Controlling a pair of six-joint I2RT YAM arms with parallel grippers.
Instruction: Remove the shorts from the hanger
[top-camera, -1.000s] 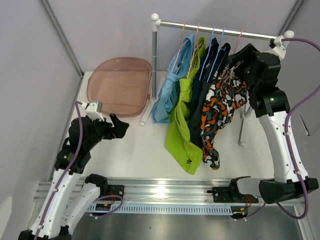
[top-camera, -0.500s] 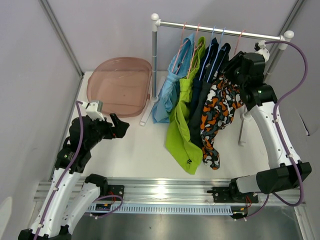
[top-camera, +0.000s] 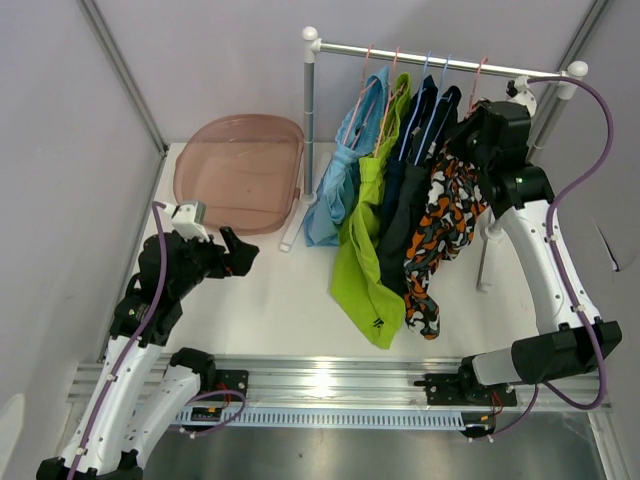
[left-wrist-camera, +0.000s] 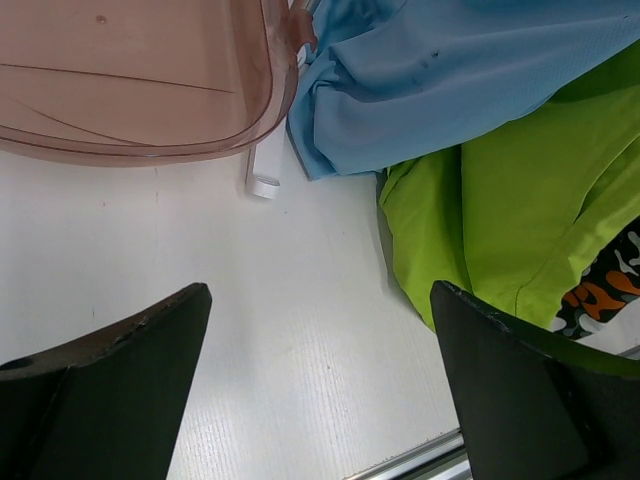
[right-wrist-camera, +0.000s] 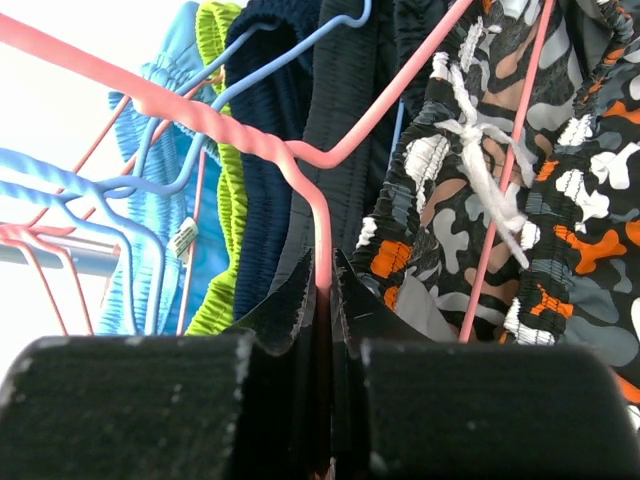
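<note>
Metal rail (top-camera: 330, 372) along the near edge of a white table (top-camera: 290, 300), carrying both arm bases; just beyond it on the left, the left gripper (top-camera: 238, 252) hovers well above the tabletop, jaws spread wide, holding nothing; behind it lies a shallow pink translucent tray (top-camera: 240, 170), its right edge just beside the foot of a white clothes rack (top-camera: 309, 120); five pairs of shorts (top-camera: 400, 200) hang crowded on the rack's rod (top-camera: 430, 60), waistbands up, long axes running down toward the table; left to right, a light blue pair (top-camera: 335, 195), a lime green pair (top-camera: 365, 265) reaching lowest, two dark navy pairs (top-camera: 398, 215), a blotch-patterned pair (top-camera: 440, 220); farthest, at the rod's right end, the right gripper (right-wrist-camera: 322, 270) is clamped tight on the pink hanger (right-wrist-camera: 240, 135) carrying the patterned pair; blue hangers (right-wrist-camera: 250, 75) and a navy waistband press close on its left.
</note>
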